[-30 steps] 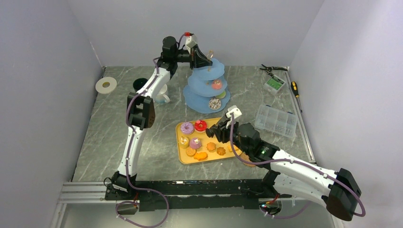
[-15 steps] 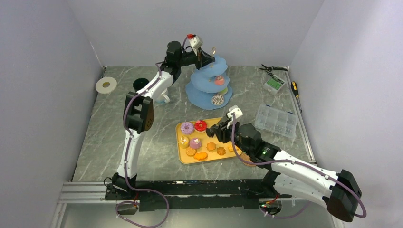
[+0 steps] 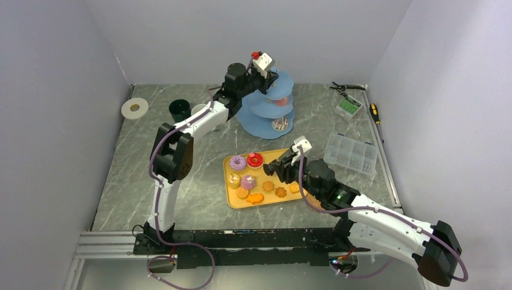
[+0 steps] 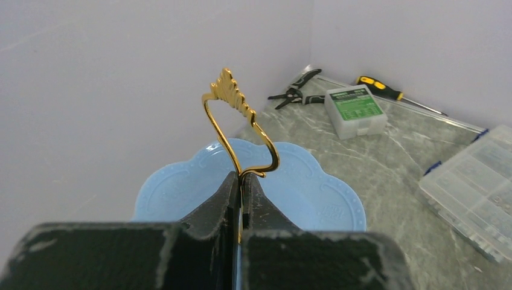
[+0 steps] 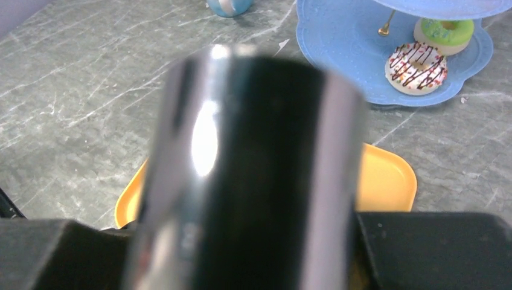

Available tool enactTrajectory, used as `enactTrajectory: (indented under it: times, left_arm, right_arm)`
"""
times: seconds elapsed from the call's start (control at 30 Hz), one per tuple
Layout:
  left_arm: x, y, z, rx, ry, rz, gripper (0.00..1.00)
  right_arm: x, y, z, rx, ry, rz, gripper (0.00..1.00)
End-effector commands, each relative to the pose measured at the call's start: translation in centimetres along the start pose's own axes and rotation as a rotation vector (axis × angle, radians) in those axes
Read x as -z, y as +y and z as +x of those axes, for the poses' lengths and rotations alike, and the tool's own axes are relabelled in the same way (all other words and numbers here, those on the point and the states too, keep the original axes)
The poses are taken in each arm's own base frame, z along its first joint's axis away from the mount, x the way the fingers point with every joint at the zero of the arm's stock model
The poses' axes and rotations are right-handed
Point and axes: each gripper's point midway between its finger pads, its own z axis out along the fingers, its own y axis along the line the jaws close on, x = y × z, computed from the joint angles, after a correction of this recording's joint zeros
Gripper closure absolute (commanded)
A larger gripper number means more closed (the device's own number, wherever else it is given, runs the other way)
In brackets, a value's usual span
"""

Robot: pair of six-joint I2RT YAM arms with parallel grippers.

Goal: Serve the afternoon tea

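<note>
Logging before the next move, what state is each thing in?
Left gripper: shut on the gold handle of the stand.
Right gripper: shut on tongs, over the tray.
Stand: doughnuts on its lower tiers.
Tray: part-filled with doughnuts and biscuits.
Green mug: upright.

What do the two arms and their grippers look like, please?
The left arm and right arm share white links, black joint housings and a looping purple cable. The left gripper and right gripper are black, each topped by a small white block.
</note>
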Motion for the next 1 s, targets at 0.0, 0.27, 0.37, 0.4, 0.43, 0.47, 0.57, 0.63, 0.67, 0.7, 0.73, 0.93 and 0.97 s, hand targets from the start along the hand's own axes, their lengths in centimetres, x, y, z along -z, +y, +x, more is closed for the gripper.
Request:
enactTrajectory:
  times: [0.0,0.27,0.37,0.4,0.43,0.47,0.57,0.63,0.67,0.7,0.73,0.93,0.97]
  left_arm:
    - [2.0,2.8,-9.3,-0.049,-0.165,-0.180,0.97]
    - [2.4,3.8,-7.3,0.055,-0.133,-0.296,0.97]
    - [2.4,3.6,-6.4,0.079,-0.119,-0.327,0.97]
    - [2.4,3.6,-6.1,0.092,-0.115,-0.341,0.97]
    - [2.4,3.6,-5.8,0.104,-0.111,-0.354,0.97]
    - [2.4,3.5,-5.4,0.115,-0.108,-0.356,0.97]
    - [2.8,4.0,-4.2,0.141,-0.093,-0.402,0.93]
    - [3.2,4.0,-3.6,0.153,-0.075,-0.416,0.86]
    - [3.3,3.9,-3.6,0.158,-0.070,-0.416,0.79]
    - [3.4,3.8,-3.7,0.160,-0.068,-0.412,0.72]
    - [3.5,3.7,-3.8,0.161,-0.065,-0.408,0.63]
    - [4.5,2.8,-4.4,0.168,-0.005,-0.369,0.41]
    - [4.8,2.7,-4.4,0.170,0.006,-0.368,0.36]
  right_arm:
    - [0.4,-0.4,-0.8,0.001,-0.038,0.016,0.62]
    - [0.5,-0.8,-1.0,0.019,-0.044,0.033,0.62]
    - [0.3,-0.8,-0.9,0.017,-0.042,0.035,0.62]
    - [0.3,-0.8,-0.8,0.016,-0.040,0.034,0.62]
    - [0.2,-0.8,-0.8,0.015,-0.038,0.034,0.62]
    - [0.2,-0.7,-0.7,0.015,-0.037,0.034,0.62]
    - [0.1,-0.8,-0.4,0.016,-0.029,0.035,0.62]
    - [0.1,-0.9,-0.4,0.019,-0.029,0.039,0.62]
    - [0.0,-0.9,-0.3,0.021,-0.028,0.040,0.62]
    - [-0.1,-0.9,-0.3,0.023,-0.028,0.042,0.61]
    - [-0.2,-0.9,-0.3,0.026,-0.028,0.044,0.61]
    - [-1.5,-0.9,-0.7,0.050,-0.039,0.052,0.61]
    - [-1.8,-0.9,-0.7,0.054,-0.039,0.056,0.61]
